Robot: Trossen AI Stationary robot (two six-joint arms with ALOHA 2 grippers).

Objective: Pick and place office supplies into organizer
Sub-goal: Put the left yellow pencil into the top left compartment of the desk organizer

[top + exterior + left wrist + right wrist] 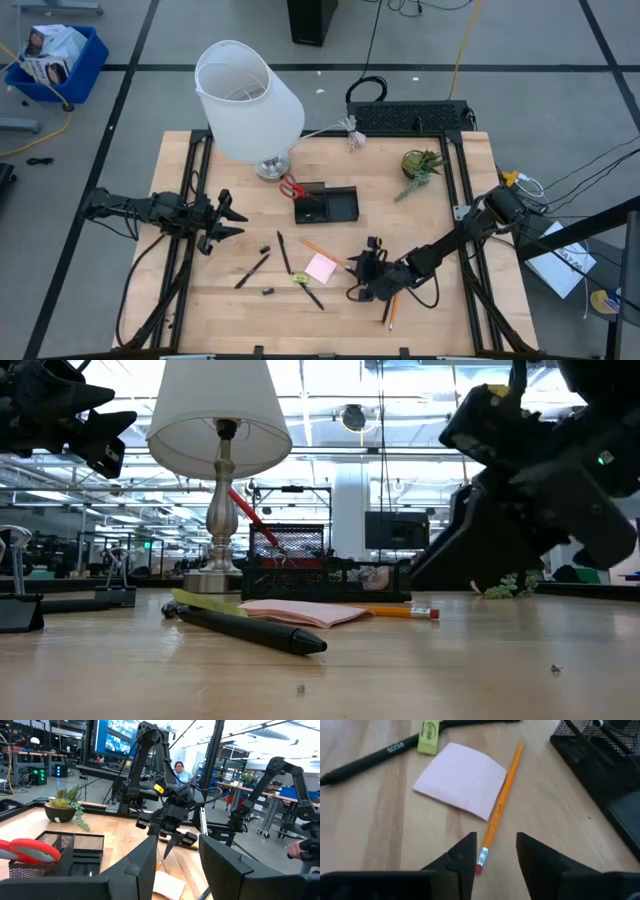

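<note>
An orange pencil (502,790) lies on the wood beside the pink sticky-note pad (462,780). My right gripper (495,840) hangs open just above the pencil's eraser end (481,862), one finger on each side, touching nothing. A black pen (367,757) and the yellow-green eraser (428,731) lie beyond the pad. The black mesh organizer (325,205) stands mid-table, with the red-handled scissors (292,187) sticking up out of its left end. My left gripper (225,220) waits open and empty at the table's left.
A white-shaded lamp (248,100) stands behind the organizer on the left, and a small potted plant (420,165) at the far right. Black pens (252,270) and small black bits (268,291) lie left of the pad. More pencils (390,312) lie under the right arm.
</note>
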